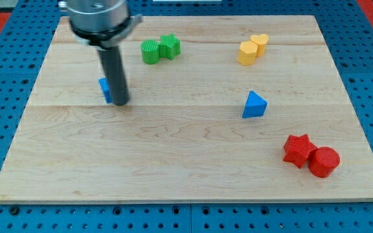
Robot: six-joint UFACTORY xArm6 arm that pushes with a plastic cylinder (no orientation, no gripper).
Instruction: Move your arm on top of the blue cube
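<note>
In the camera view, you see my tip (122,101) touching the board, with the blue cube (105,89) pressed against it at ten o'clock, mostly hidden behind the rod. There is no gripper. A blue triangular block (254,105) lies well apart at three o'clock.

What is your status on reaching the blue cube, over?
My tip down at the blue cube, touching its right side, cube mostly hidden behind the rod. Nothing in the way.
</note>
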